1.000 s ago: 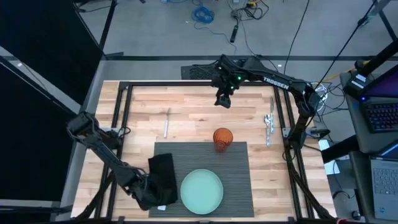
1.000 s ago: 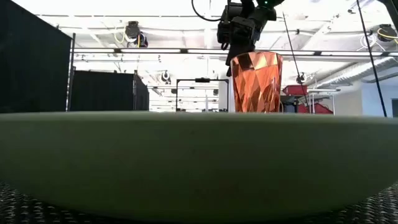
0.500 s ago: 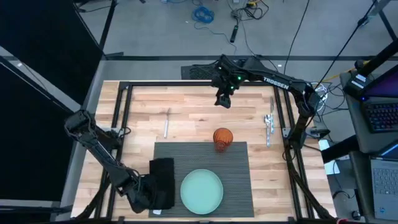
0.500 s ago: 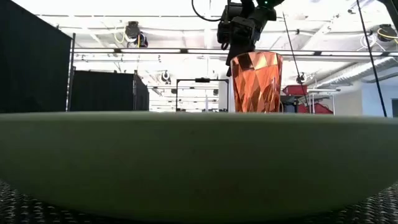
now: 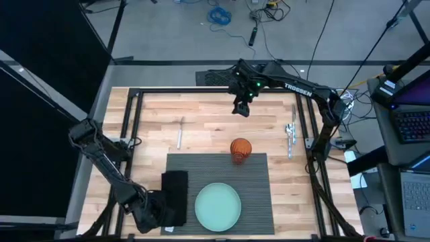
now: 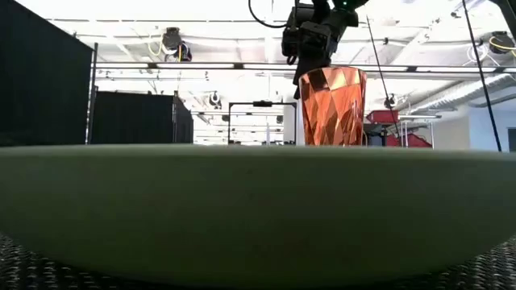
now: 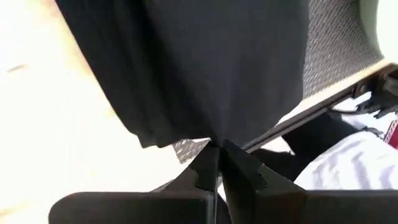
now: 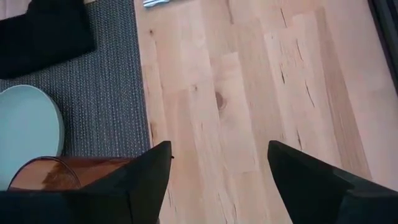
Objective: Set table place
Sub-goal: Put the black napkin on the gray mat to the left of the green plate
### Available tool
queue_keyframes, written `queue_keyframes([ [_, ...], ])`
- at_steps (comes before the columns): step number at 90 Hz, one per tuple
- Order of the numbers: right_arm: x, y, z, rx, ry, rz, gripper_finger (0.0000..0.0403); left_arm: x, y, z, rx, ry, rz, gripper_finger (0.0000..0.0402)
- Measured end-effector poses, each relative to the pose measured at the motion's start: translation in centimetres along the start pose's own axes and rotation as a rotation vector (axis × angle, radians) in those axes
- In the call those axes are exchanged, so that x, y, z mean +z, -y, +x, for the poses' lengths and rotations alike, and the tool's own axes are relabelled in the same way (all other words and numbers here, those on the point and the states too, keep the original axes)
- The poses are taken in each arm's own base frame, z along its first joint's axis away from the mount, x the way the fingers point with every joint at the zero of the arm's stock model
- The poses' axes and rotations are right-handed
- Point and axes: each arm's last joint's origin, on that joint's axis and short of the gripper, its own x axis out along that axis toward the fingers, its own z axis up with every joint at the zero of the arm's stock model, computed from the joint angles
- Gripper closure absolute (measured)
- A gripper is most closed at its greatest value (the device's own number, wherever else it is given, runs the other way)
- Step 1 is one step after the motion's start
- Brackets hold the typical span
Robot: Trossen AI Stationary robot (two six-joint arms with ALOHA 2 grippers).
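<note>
A wooden table (image 5: pixel 208 117) is seen from above, and a ribbed grey placemat (image 5: pixel 259 195) lies at its near middle. On the placemat sit a pale green plate (image 5: pixel 218 206) toward the near edge and an orange cup (image 5: pixel 240 149) at the far edge. A black napkin (image 5: pixel 175 195) lies along the placemat's left edge, partly over it. A knife (image 5: pixel 180 134) is set beyond the placemat's far left corner, and more cutlery (image 5: pixel 290 134) lies beyond its far right corner.

The left tool (image 5: pixel 156 214) is placed at the napkin's near left corner. In the left wrist view its fingers (image 7: pixel 208 169) are pressed together at the napkin's edge (image 7: pixel 211 74); whether cloth is caught between them cannot be told. The right tool (image 5: pixel 242 107) is held above the table beyond the cup, with its fingers (image 8: pixel 149 174) spread wide and nothing between them.

As a judgement, the main risk lies with the napkin: if cloth is pinched, a pull could drag it off the placemat, bunch it, or shift the placemat under the plate. A low sweep by the right tool could tip the cup.
</note>
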Motion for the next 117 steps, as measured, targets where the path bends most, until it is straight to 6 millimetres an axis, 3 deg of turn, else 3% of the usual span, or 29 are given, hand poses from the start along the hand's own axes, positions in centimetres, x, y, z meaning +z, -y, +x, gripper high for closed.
queue_keyframes([
  [36, 0.0, 0.0, 0.0, 0.0, 0.0, 0.012, 0.0149, 0.0, -1.1, -0.1, 0.09, 0.032, 0.002, 0.0402],
  [66, 0.0, 0.0, 0.0, 0.0, 0.001, 0.019, 0.0149, -0.6, -1.5, -0.2, 0.183, -0.098, -0.005, 0.0396],
  [90, 0.0, 0.0, 0.0, -0.001, 0.001, 0.018, 0.0149, -0.9, -0.7, -0.1, 0.051, -0.066, 0.095, 0.0332],
  [117, 0.0, 0.0, 0.0, 0.0, 0.001, 0.015, 0.0149, -0.9, -1.1, -0.1, 0.094, -0.079, 0.095, 0.0256],
])
